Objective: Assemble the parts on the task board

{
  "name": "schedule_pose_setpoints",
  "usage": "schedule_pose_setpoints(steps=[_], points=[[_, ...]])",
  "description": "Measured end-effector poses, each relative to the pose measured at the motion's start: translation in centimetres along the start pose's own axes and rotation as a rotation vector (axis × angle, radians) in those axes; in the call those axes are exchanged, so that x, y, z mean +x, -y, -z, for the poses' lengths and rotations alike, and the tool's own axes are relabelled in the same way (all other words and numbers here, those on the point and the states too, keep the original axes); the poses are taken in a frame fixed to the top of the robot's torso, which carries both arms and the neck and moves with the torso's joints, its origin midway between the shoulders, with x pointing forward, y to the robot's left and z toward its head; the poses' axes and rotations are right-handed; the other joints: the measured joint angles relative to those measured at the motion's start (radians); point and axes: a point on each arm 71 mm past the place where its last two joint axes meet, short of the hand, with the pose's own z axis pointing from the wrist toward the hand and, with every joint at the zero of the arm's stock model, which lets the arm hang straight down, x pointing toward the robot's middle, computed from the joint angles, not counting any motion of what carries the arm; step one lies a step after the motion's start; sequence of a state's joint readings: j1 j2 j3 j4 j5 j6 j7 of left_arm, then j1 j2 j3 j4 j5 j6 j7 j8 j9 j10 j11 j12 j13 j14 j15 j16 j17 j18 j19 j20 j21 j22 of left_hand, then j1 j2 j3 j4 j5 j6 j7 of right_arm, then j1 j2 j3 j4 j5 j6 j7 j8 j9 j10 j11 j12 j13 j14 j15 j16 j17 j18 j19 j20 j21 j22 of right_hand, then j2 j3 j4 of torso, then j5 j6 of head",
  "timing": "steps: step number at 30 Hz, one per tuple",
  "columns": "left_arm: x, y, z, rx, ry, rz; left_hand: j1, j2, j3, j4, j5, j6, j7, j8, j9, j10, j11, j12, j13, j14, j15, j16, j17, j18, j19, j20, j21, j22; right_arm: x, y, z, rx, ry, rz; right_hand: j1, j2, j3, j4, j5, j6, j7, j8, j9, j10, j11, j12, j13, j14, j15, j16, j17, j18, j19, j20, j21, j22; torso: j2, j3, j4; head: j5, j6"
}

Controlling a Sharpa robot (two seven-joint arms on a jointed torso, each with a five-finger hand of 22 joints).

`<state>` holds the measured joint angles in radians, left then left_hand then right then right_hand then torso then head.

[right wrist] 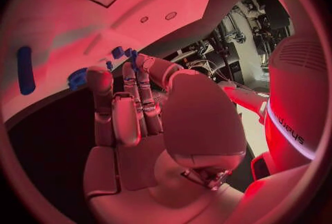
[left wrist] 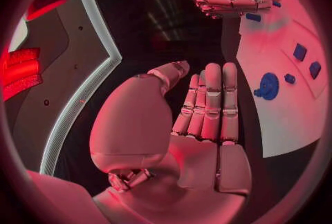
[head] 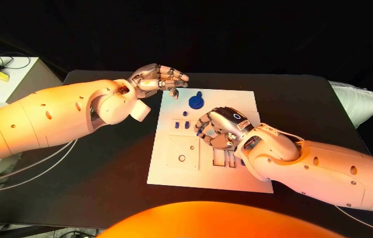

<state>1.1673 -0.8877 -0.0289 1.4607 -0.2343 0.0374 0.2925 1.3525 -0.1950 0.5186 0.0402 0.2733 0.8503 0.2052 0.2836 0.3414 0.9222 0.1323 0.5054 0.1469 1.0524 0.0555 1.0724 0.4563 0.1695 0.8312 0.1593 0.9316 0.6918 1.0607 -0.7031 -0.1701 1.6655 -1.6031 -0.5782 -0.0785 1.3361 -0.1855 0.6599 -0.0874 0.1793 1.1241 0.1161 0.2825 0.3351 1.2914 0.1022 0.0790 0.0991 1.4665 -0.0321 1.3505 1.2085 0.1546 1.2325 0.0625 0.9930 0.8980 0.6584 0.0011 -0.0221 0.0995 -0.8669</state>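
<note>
Left hand (head: pixel 159 79) hovers at the far left corner of the task board (head: pixel 175 165), fingers curled loosely, straight and side by side in its wrist view, holding nothing. Right hand (head: pixel 221 127) sits knuckles-up over the board's middle, fingers bent well above it; can't tell if it pinches anything. Board is a flat white plate with shallow recesses. One round blue part (head: pixel 196 101) lies near the far edge; two small blue parts (head: pixel 182 124) sit in slots left of the right hand.

white arms (head: pixel 54 116), silver jointed robot hand (head: pixel 221 127)
</note>
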Motion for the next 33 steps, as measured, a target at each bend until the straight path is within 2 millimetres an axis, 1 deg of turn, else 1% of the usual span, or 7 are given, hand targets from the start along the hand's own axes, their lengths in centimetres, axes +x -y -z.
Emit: schedule_pose_setpoints(steps=[7,11,18,23,28,33], points=[[0.1,0.0,-0.1,-0.001,-0.002,0.002,0.0,0.0,0.0,0.0,0.0,0.0,0.0,0.0,0.0,0.0,0.0,0.0,0.0,0.0,0.0,0.0,0.0,0.0,0.0,0.0,0.0,0.0,1.1,-0.3,-0.2,0.009,-0.034,0.012,0.0,0.0,0.003,-0.003,-0.003,0.0,0.0,0.0,0.0,0.0,0.0,0.0,0.0,0.0,0.0,0.0,-0.004,0.0,0.0,0.0,-0.006,-0.004,0.001,0.0,-0.0014,0.016,-0.005],[0.1,0.0,-0.1,-0.002,-0.002,0.007,0.0,0.0,0.0,0.0,0.0,0.0,0.0,0.0,0.0,0.0,0.0,0.0,0.0,0.0,0.0,0.0,0.0,0.0,0.0,0.0,0.0,0.0,1.5,-0.4,-0.2,0.013,-0.049,0.015,0.0,0.0,0.003,-0.003,-0.003,0.0,0.0,0.0,0.0,0.0,0.0,0.002,0.0,0.0,0.0,0.0,-0.004,0.0,0.0,0.0,-0.006,-0.004,0.001,0.0012,-0.0014,0.027,-0.006],[0.0,-0.1,-0.1,-0.004,0.003,0.014,0.0,0.0,0.0,0.0,0.0,0.0,0.0,0.0,0.0,0.0,0.0,0.0,-0.001,0.0,0.0,0.0,0.0,0.0,0.0,0.0,0.0,-0.001,2.0,-0.8,0.0,0.012,-0.067,0.016,0.0,0.0,0.003,-0.003,0.001,0.0,0.0,0.0,0.0,0.0,0.0,0.002,0.0,0.002,0.002,0.0,-0.004,0.0,0.0,0.0,-0.006,-0.004,0.001,0.0012,-0.002,0.042,-0.006],[0.0,-0.1,-0.1,-0.005,0.004,0.017,0.0,0.0,0.0,0.0,0.0,0.0,0.0,0.0,0.0,0.0,0.0,0.0,-0.001,0.0,0.0,0.0,0.0,0.0,0.0,0.0,0.0,-0.001,2.5,-0.9,0.0,0.011,-0.077,0.018,0.0,0.0,0.003,-0.003,0.001,0.0,0.0,0.0,0.0,0.0,0.0,0.002,0.0,0.002,0.002,0.0,-0.004,0.0,0.0,0.0,-0.006,-0.004,0.0,0.0012,-0.0021,0.047,-0.006],[-0.1,-0.1,-0.1,-0.007,0.006,0.016,0.0,0.0,-0.003,0.003,0.0,0.0,0.0,0.0,0.0,0.0,0.0,0.0,-0.001,0.0,0.0,0.0,0.0,0.0,0.0,0.0,0.0,-0.002,2.9,-1.0,0.0,0.012,-0.081,0.021,0.0,0.0,0.002,-0.002,0.001,0.0,0.0,0.0,0.001,0.0,0.0,0.002,0.0,0.002,0.002,0.0,-0.004,0.0,0.0,0.0,-0.006,-0.002,0.0,0.001,-0.0004,0.052,-0.006],[-0.1,-0.1,-0.1,-0.008,0.007,0.014,0.0,0.0,-0.003,0.003,0.0,0.0,0.0,0.0,0.0,0.0,0.0,0.0,-0.001,0.0,0.0,0.0,0.0,0.0,0.0,0.0,0.0,-0.002,3.0,-1.1,0.0,0.013,-0.081,0.024,0.0,0.0,0.002,-0.002,0.001,0.0,0.0,0.0,0.001,0.0,0.0,0.0,0.0,0.002,0.002,0.0,-0.004,0.0,0.0,0.0,-0.006,-0.002,0.0,0.0007,-0.0008,0.056,-0.006]])
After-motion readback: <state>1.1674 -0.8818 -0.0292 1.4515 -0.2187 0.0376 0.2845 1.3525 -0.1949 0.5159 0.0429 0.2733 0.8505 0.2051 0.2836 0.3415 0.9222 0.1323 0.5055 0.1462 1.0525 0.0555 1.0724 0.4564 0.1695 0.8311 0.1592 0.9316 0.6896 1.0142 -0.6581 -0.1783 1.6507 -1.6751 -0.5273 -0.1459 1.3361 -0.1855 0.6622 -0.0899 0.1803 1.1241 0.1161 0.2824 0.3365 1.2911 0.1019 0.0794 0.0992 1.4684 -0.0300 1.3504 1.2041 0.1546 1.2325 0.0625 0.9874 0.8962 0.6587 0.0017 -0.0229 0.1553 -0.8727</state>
